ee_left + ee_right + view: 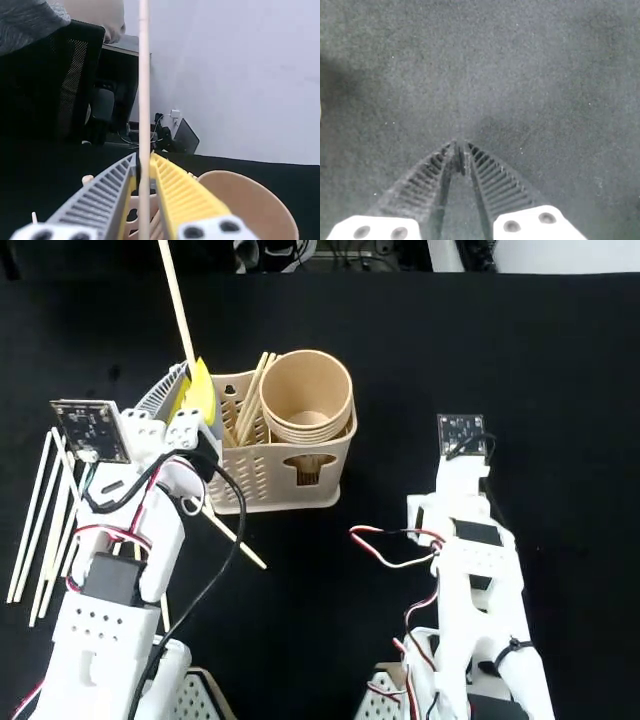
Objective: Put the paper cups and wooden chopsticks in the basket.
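A beige slotted basket [300, 480] stands at the middle of the black table. It holds stacked paper cups [306, 392] and several wooden chopsticks [250, 405]. My left gripper [189, 377] is at the basket's left end, shut on one chopstick [176, 300] that stands nearly upright. In the left wrist view that chopstick [144, 90] runs between the grey and yellow fingers [172, 182] of the left gripper [142, 170], with the cup rim [250, 192] beside it. More chopsticks [40, 520] lie loose on the left. My right gripper [459, 150] is shut and holds nothing, pointing at bare cloth.
One loose chopstick [238, 538] lies slanted on the table just in front of the basket, beside the left arm. The right arm [470, 550] stands right of the basket over open black cloth. Cables hang along both arms.
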